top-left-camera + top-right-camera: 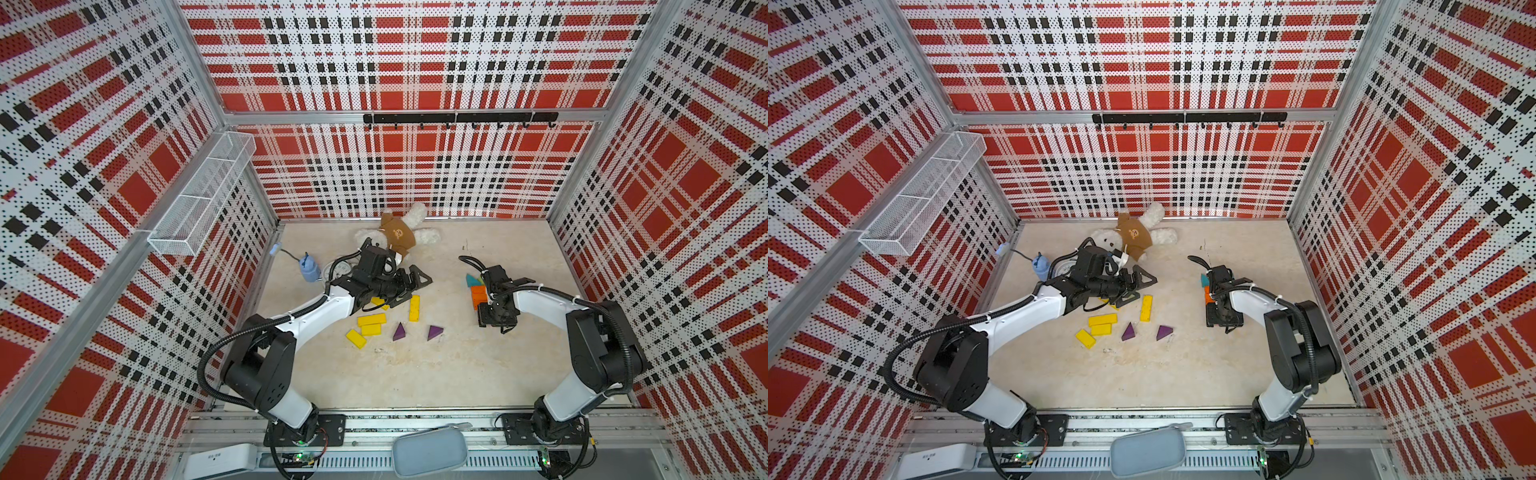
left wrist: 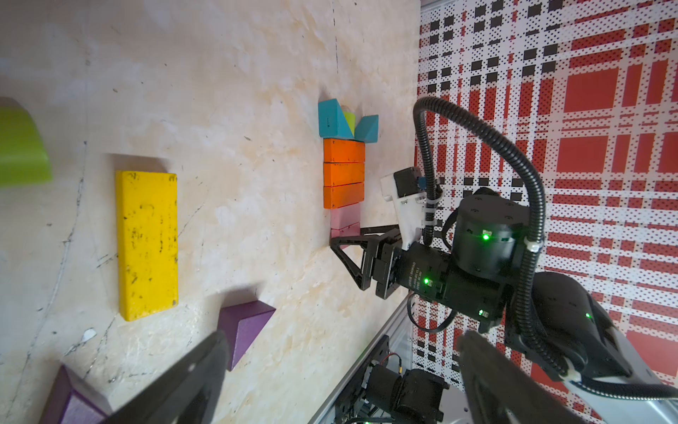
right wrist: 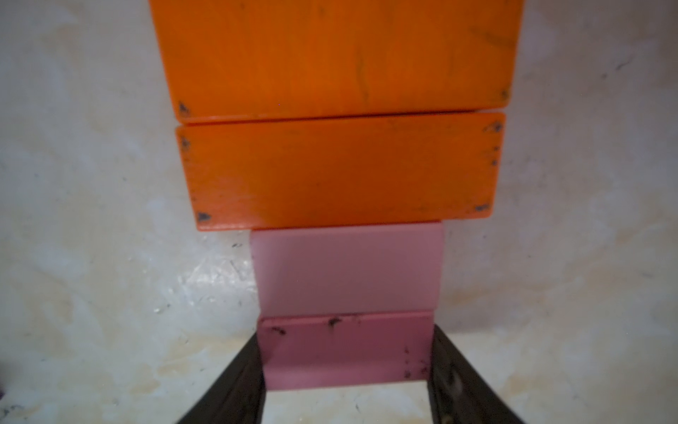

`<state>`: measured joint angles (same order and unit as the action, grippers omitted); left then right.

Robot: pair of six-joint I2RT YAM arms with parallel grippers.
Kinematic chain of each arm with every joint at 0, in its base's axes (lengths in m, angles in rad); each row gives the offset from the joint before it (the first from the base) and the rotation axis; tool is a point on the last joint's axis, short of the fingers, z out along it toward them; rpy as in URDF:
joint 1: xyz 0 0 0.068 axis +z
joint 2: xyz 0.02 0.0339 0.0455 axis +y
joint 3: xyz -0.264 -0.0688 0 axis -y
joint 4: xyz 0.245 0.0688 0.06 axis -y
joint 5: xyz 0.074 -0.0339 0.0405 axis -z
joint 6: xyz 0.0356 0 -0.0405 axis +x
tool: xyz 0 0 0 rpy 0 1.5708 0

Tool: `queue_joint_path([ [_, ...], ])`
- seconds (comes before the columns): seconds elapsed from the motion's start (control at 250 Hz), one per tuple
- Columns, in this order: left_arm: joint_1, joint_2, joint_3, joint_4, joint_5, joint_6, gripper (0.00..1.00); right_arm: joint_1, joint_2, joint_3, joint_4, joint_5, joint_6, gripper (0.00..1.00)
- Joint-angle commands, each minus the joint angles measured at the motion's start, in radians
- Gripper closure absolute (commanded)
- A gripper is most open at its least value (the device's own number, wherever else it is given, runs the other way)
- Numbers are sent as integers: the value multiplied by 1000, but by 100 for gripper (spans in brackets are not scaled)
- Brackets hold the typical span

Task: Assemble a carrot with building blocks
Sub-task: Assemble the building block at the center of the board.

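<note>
The right gripper [image 3: 346,339] is releasing the pink block [image 3: 345,352] against the narrow end of the orange row [image 3: 337,169], probably seating it as the carrot's tip. The left gripper [image 2: 341,339] hangs open, well away.

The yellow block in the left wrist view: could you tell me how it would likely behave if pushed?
The yellow block looks rigid, perhaps painted wood, so it should not flex. Lying flat on its broad face on the table, it would probably slide rather than tip or roll. Being elongated, it may spin if pushed off-centre.
</note>
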<state>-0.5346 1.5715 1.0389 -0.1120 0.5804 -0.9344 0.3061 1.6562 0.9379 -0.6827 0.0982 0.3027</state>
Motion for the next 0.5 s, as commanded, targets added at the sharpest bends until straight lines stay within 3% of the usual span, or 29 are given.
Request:
queue_joint_path([
  [0.0,-9,5,33,25,15,9,1,-5,14,20,4,7,-9,36],
  [0.496,-11,8,33,30,19,10,1,-7,7,19,-3,9,-10,27],
])
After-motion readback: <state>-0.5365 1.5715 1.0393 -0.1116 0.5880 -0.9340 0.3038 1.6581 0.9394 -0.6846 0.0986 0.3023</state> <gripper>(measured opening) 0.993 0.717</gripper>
